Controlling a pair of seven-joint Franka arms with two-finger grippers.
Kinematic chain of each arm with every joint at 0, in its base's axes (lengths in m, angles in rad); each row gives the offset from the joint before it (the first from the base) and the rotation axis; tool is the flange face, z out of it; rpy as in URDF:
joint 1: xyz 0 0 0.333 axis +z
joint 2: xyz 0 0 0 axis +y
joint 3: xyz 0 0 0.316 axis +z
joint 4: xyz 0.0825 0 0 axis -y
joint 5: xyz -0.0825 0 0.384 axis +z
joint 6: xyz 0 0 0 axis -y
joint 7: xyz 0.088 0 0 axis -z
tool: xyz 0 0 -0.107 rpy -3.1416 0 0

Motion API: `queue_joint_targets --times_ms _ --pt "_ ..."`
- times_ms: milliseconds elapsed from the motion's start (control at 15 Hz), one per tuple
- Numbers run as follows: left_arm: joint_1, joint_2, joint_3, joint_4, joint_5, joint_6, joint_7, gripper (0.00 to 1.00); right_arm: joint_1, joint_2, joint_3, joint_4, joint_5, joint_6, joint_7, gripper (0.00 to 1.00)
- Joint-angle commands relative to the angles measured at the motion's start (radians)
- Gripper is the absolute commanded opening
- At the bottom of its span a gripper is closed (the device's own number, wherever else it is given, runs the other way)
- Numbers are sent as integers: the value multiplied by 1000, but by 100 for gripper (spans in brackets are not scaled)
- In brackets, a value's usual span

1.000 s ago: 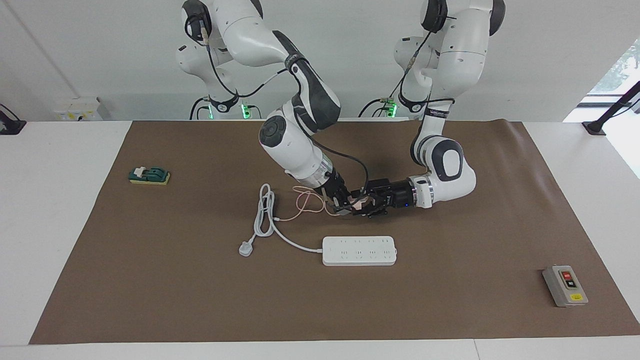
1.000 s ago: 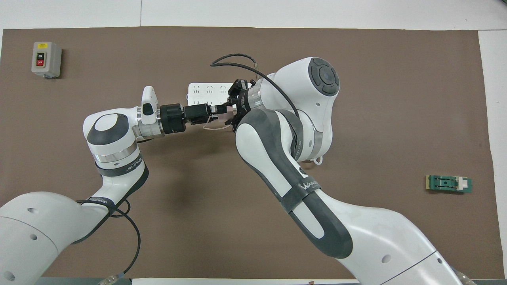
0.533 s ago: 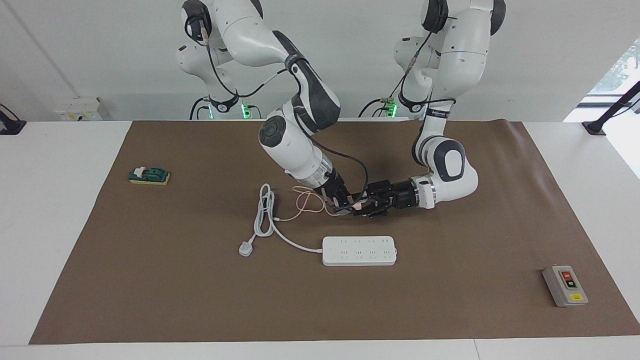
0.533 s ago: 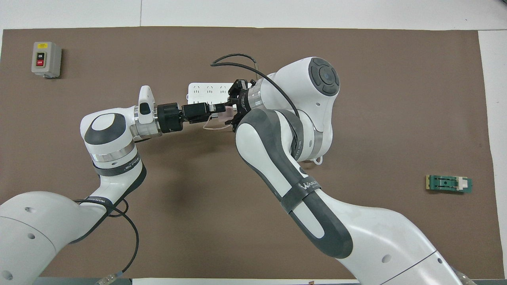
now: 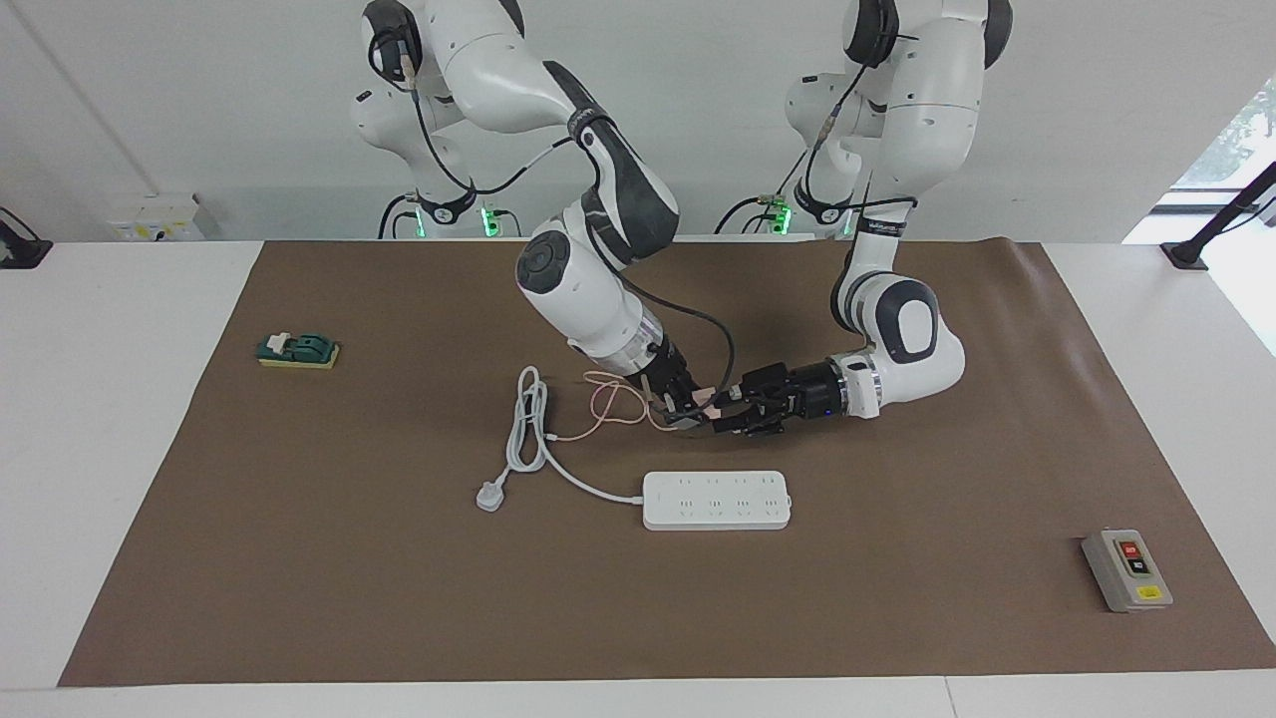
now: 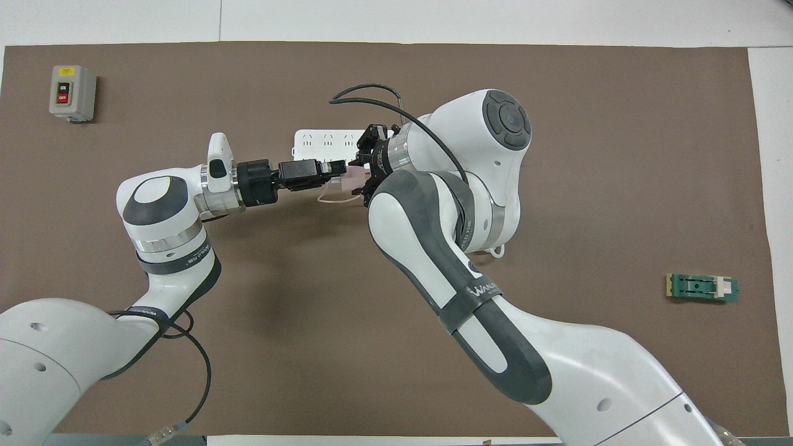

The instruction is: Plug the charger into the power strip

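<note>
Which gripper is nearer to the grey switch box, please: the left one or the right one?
Left. The left gripper and right gripper meet at the charger mid-table; the grey switch box lies toward the left arm's end.

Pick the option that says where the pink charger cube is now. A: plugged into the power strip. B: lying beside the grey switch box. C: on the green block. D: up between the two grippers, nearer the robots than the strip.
D: the charger sits between the right gripper and the left gripper, nearer the robots than the power strip.
</note>
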Motion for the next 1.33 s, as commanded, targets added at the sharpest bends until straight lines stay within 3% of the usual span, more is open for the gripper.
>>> queue_joint_targets --times_ms 0,200,600,667,733,800,1267 --pt "3 -1 -4 2 13 -15 19 34 -1 2 4 -3 -23 18 33 0" --pt "0 -3 -4 4 13 -13 21 4 -1 1 4 -3 -23 18 32 0" --pt "6 -3 -4 4 13 -15 21 0 -4 1 4 -3 -23 18 32 0" --pt "8 -3 -4 4 13 -16 18 0 -7 1 4 -3 -25 17 32 19" --pt "6 -6 -4 4 13 -16 16 0 -14 1 4 -3 -25 14 30 67" --pt "6 -8 -4 5 13 -13 15 0 -8 1 4 -3 -28 12 24 100" --pt "-3 -12 -2 10 13 0 -1 0 -15 -25 -6 -21 -36 8 16 100"
